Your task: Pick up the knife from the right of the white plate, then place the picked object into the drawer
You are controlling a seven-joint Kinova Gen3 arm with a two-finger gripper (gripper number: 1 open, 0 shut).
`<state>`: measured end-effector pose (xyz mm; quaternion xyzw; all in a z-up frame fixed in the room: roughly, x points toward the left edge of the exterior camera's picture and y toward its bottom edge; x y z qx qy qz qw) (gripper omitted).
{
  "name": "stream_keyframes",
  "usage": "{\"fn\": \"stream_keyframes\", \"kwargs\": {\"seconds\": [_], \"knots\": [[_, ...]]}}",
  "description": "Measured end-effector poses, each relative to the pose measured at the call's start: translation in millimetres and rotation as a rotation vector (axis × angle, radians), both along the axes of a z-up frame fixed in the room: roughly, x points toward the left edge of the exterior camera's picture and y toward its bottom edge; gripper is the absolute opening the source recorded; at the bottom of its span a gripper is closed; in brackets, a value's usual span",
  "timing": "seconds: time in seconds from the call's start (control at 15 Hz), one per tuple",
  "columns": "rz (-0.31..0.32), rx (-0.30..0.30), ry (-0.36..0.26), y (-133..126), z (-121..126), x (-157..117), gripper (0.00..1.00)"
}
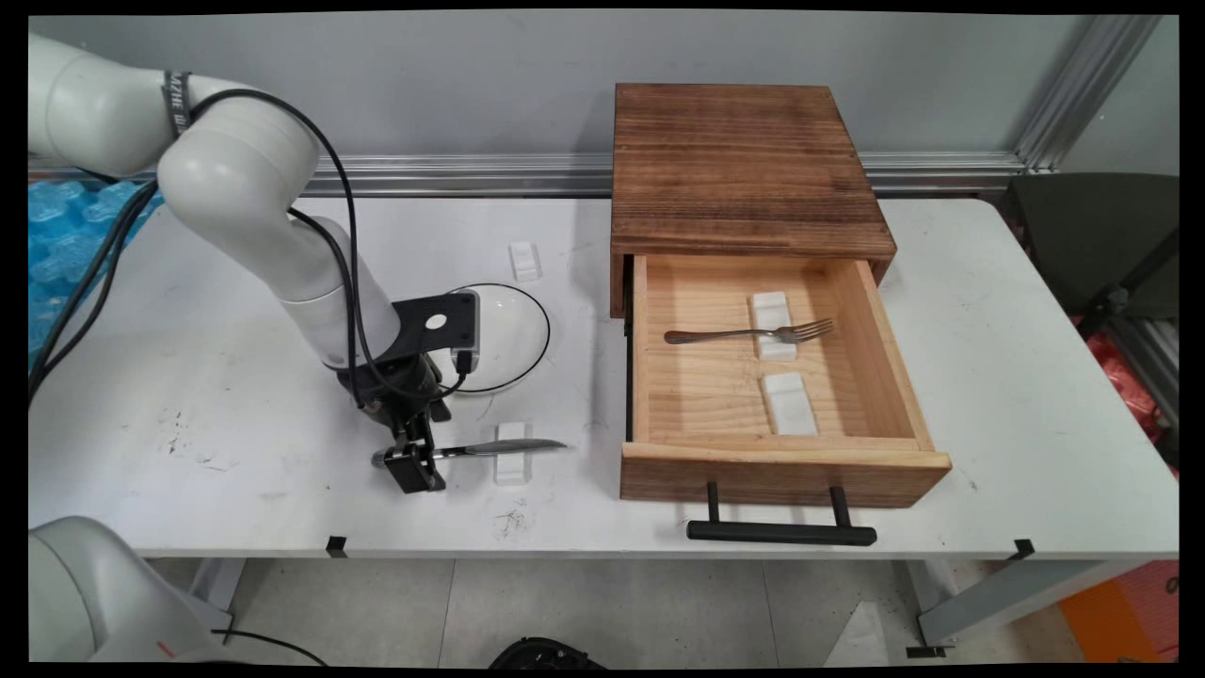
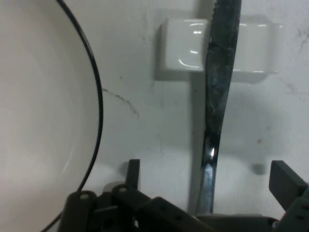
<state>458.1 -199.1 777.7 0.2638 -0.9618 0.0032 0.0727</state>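
Low over the white surface (image 1: 235, 395), the black hand (image 2: 205, 193) straddles a silver table knife's (image 2: 219, 96) handle, fingers spread apart; closing squarely would suit.

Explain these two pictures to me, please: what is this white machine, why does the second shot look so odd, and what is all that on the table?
The white machine is a robot arm; at its end sits a black two-finger gripper. The wide picture comes from a fixed camera above the table. The odd close-up comes from a camera on the hand itself, looking along the fingers. There the gripper stands open, one finger on each side of a knife handle, not closed on it. The knife's blade lies across a small white rest. Beside it is a white plate with a dark rim, and another white rest beyond. To the right stands a wooden box with its drawer pulled open; inside, a fork lies on one rest, with a bare rest nearer.
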Motion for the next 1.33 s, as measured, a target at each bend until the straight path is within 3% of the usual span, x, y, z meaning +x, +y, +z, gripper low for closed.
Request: {"fn": "stream_keyframes", "kwargs": {"seconds": [0.47, 0.53, 1.33], "knots": [[-0.03, -0.004, 0.018, 1, 7, 2, 1.0], [-0.034, -0.006, 0.018, 1, 7, 2, 0.0], [-0.062, -0.005, 0.028, -1, 12, 6, 0.0]]}}
